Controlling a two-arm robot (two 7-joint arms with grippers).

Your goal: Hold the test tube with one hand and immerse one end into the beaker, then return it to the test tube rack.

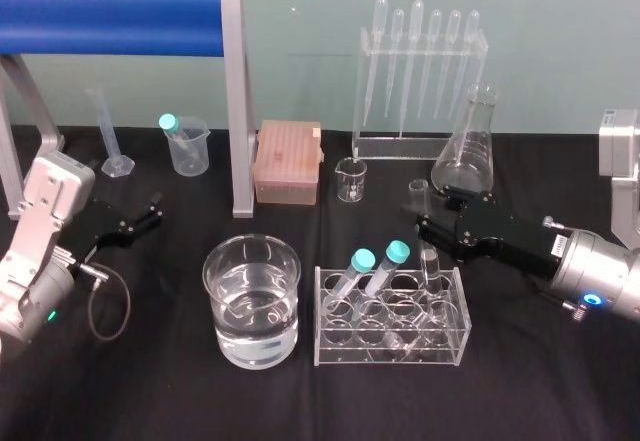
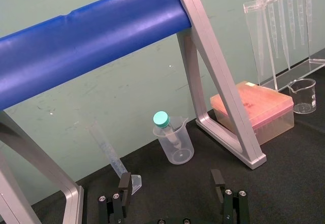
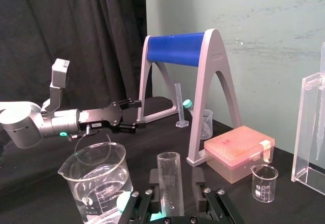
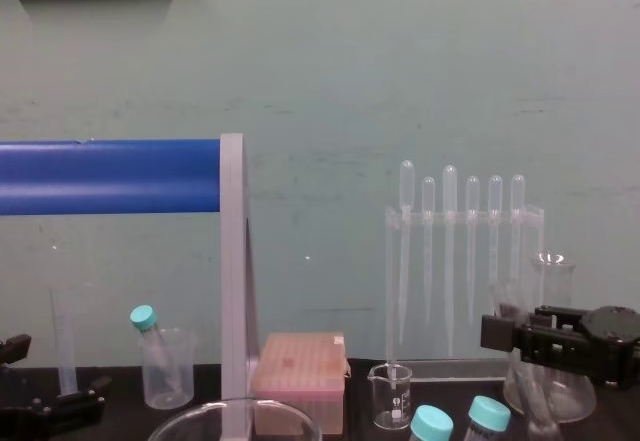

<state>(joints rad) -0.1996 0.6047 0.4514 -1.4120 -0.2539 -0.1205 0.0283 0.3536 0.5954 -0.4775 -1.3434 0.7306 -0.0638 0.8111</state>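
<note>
The clear test tube [image 1: 430, 264] stands upright in a back right hole of the clear test tube rack [image 1: 345, 349], beside two teal-capped tubes. My right gripper [image 1: 426, 227] reaches in from the right at the tube's top. In the right wrist view the test tube [image 3: 170, 181] sits between the fingers [image 3: 198, 179] with a gap on one side, so the right gripper [image 3: 175, 181] is open. The wide beaker [image 1: 252, 296], part full of water, stands left of the rack. My left gripper [image 1: 142, 223] rests open and empty at the far left.
Behind the rack stand a small spouted beaker [image 1: 351, 179], a conical flask [image 1: 468, 151] and a pipette stand [image 1: 420, 91]. A pink tip box [image 1: 288, 161], a blue-roller frame [image 1: 232, 101], a plastic cup with a capped tube [image 1: 186, 144] and a graduated cylinder [image 1: 110, 136] line the back left.
</note>
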